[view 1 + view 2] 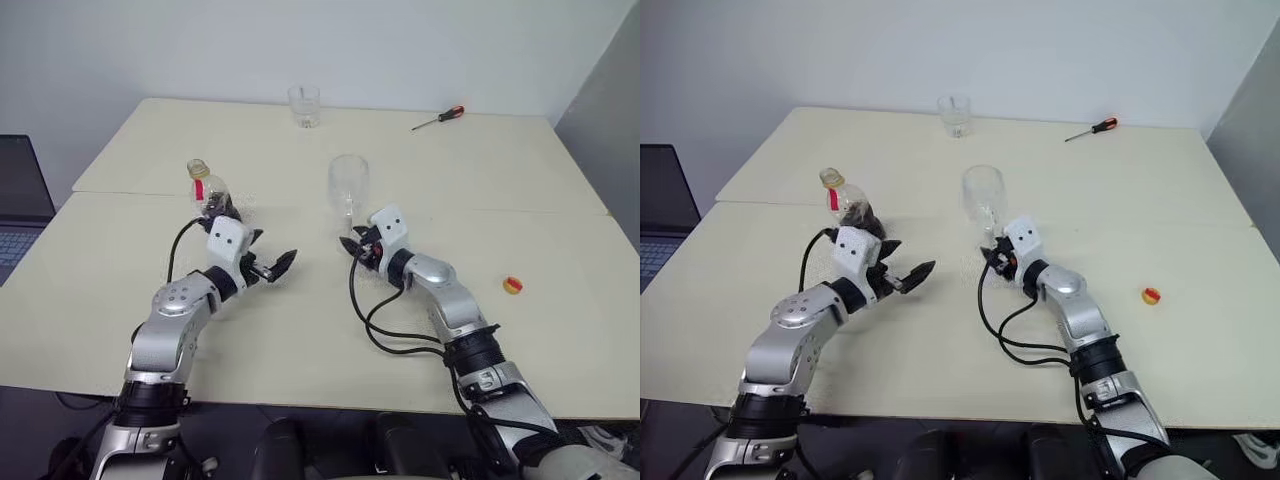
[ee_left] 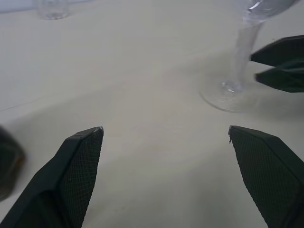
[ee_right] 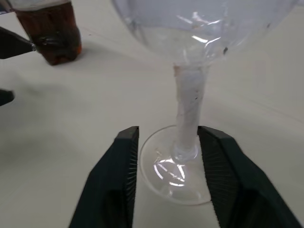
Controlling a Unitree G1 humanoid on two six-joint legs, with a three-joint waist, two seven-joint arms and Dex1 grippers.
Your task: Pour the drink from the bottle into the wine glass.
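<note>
The wine glass [image 1: 348, 188] stands upright near the middle of the cream table [image 1: 450, 170], and its bowl looks empty. The right gripper [image 3: 166, 137] is low at the base of the glass; its two fingers are parted, one on each side of the thin stem, above the flat foot, and they do not press the stem. The bottle [image 1: 210, 190] stands to the left of the glass, well apart, with no cap on its mouth and the dark drink [image 3: 50, 35] in its lower part. The left gripper [image 1: 272, 266] is just in front of the bottle, its fingers spread wide and holding nothing. A small yellow cap [image 1: 513, 285] lies far to the right. A tumbler [image 1: 304, 105] and a screwdriver [image 1: 438, 118] are at the far edge.
</note>
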